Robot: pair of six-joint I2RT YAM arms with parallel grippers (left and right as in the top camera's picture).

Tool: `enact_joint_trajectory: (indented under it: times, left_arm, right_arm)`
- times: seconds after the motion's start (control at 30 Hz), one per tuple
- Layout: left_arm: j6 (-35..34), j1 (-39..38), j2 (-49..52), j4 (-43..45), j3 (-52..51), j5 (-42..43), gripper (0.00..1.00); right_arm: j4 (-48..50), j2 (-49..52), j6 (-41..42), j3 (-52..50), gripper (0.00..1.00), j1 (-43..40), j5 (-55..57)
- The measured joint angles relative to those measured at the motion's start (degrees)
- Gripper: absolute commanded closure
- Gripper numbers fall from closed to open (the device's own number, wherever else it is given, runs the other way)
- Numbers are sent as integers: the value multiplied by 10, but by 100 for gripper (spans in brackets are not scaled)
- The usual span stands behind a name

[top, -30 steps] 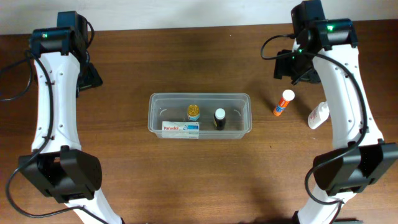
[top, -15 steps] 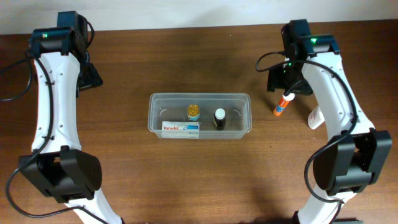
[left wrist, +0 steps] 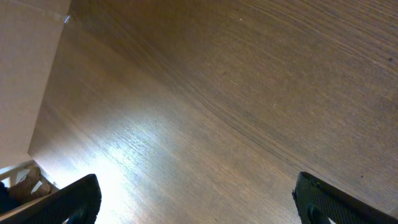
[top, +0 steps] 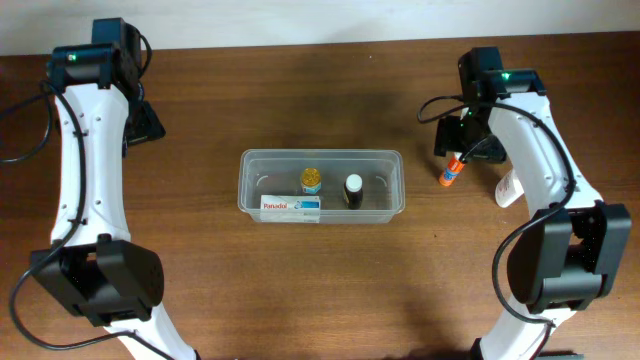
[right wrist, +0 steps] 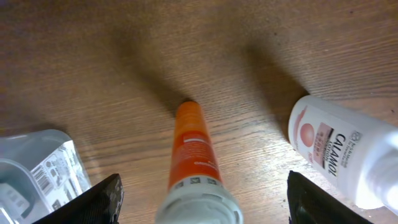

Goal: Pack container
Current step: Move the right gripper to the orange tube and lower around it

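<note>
The clear plastic container (top: 380, 153) sits mid-table and holds a Panadol box (top: 291, 207), a yellow-capped bottle (top: 311, 180) and a white-capped black bottle (top: 353, 188). An orange tube with a white cap (top: 451, 172) lies to its right. My right gripper (top: 462, 145) hovers over it, open. In the right wrist view the tube (right wrist: 196, 149) lies between my spread fingers (right wrist: 93, 202), untouched, and the container's corner (right wrist: 37, 168) shows at left. My left gripper (top: 140, 120) is open and empty over bare wood (left wrist: 199, 205) at the far left.
A white calamine bottle (top: 509, 187) lies on the table right of the orange tube, partly under my right arm; it also shows in the right wrist view (right wrist: 348, 155). The table's back edge runs along the top.
My right gripper has moved from the back right corner forward and left, down over the orange tube. The left arm has not moved.
</note>
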Motion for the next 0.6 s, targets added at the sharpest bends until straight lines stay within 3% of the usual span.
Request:
enact_joint_trajectory:
  times: [0.6]
  left_arm:
    - [0,0,0,0,0,0,1]
  right_arm:
    - [28,0,-2,-34,40,0,-21]
